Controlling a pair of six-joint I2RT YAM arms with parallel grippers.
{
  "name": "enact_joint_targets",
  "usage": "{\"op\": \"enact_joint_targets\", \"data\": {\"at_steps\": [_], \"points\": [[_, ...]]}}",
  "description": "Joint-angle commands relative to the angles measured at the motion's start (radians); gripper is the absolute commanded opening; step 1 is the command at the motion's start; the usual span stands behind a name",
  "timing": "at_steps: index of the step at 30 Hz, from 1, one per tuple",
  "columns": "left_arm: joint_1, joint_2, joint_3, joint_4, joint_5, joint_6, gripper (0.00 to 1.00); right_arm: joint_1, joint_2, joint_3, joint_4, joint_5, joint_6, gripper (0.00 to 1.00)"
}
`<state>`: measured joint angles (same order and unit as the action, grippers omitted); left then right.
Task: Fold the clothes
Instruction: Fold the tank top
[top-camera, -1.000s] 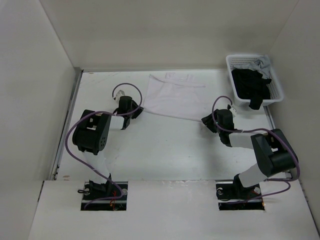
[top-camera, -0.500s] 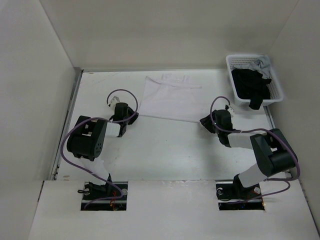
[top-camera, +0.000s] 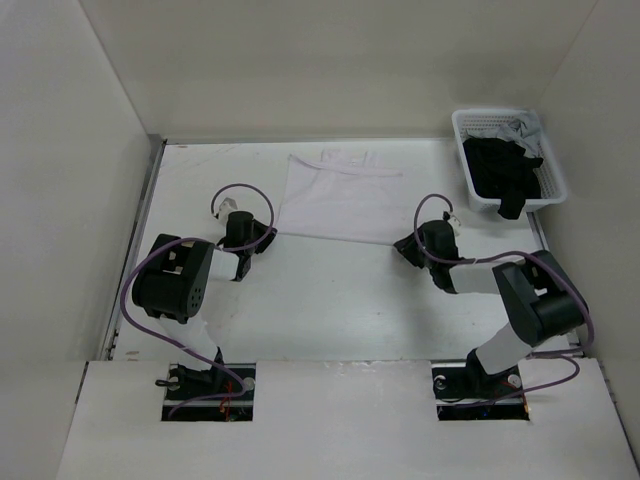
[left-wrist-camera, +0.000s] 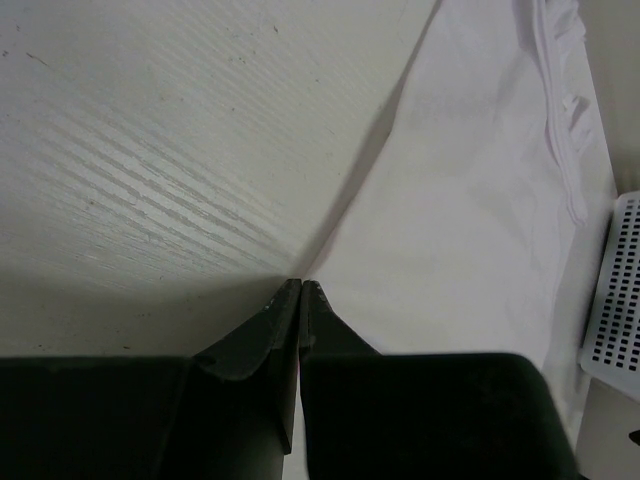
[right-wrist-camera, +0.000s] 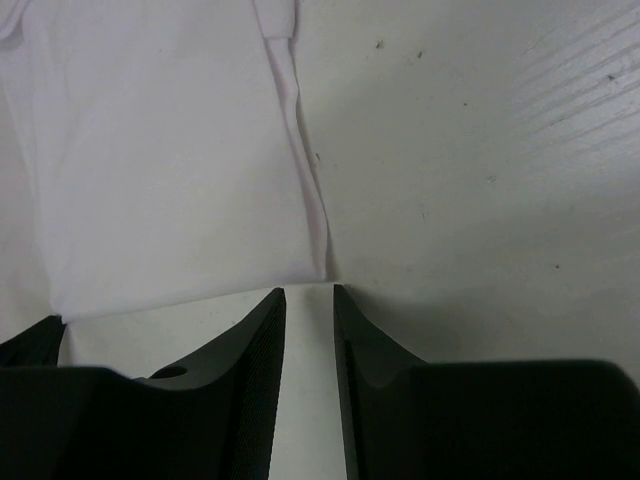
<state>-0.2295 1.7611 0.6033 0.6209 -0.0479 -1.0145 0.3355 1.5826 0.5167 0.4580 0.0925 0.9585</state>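
Garment (top-camera: 340, 200) of plain white thin fabric, one corner gripped

It lies spread flat at 12 o'clock on the white table (top-camera: 330, 300), lightly wrinkled. Left gripper (left-wrist-camera: 301, 284) is clamped on its 7 o'clock corner. Right gripper (right-wrist-camera: 309, 291), jaws parted, has the 5 o'clock corner just beyond its tips.

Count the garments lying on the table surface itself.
1: the white garment lies flat at the far middle of the table. Dark clothes fill the basket at far right; number unclear.

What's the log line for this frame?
task: fold clothes | left hand: shut on white garment, near corner | right hand: open, at other near corner | fold: not started
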Motion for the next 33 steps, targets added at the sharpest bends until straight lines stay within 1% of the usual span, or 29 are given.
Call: {"op": "enact_joint_targets", "data": {"at_steps": [1,4,6,9,16,19,20,22,23,25,29,31,33], "points": [[0.008,-0.032,-0.019,0.003,0.011,0.001,0.0,0.009,0.033,0.031,0.034,0.016,0.022,0.28],[0.008,-0.041,-0.02,0.003,0.011,0.002,0.0,0.018,0.045,0.023,0.076,0.065,0.043,0.28],[0.009,-0.046,-0.022,0.003,0.011,0.004,0.0,0.023,0.053,0.022,0.085,0.085,0.049,0.31],[0.009,-0.048,-0.022,0.002,0.011,0.004,0.0,0.023,0.063,0.019,0.099,0.093,0.065,0.3],[0.008,-0.054,-0.02,0.002,0.011,0.001,0.0,0.026,0.094,0.029,0.114,0.11,0.075,0.04],[0.006,-0.1,-0.03,-0.007,0.016,-0.001,0.0,0.041,0.056,0.019,0.122,0.122,0.06,0.0],[0.003,-0.133,-0.039,-0.015,0.019,-0.001,0.0,0.05,0.019,0.01,0.113,0.128,0.046,0.0],[-0.003,-0.248,-0.056,-0.051,0.02,-0.006,0.0,0.069,-0.091,-0.024,0.088,0.139,0.01,0.0],[-0.006,-0.325,-0.059,-0.091,0.016,0.002,0.0,0.075,-0.167,-0.039,0.053,0.141,-0.01,0.0],[-0.003,-0.501,-0.047,-0.221,0.005,0.023,0.0,0.095,-0.338,-0.061,-0.056,0.142,-0.049,0.0],[0.008,-0.872,0.021,-0.513,-0.036,0.103,0.0,0.196,-0.762,-0.038,-0.402,0.226,-0.154,0.0],[-0.009,-1.029,0.082,-0.655,-0.061,0.131,0.0,0.269,-0.94,0.026,-0.597,0.288,-0.191,0.0],[-0.032,-1.158,0.165,-0.789,-0.081,0.16,0.0,0.357,-1.07,0.118,-0.764,0.351,-0.211,0.0]]}}
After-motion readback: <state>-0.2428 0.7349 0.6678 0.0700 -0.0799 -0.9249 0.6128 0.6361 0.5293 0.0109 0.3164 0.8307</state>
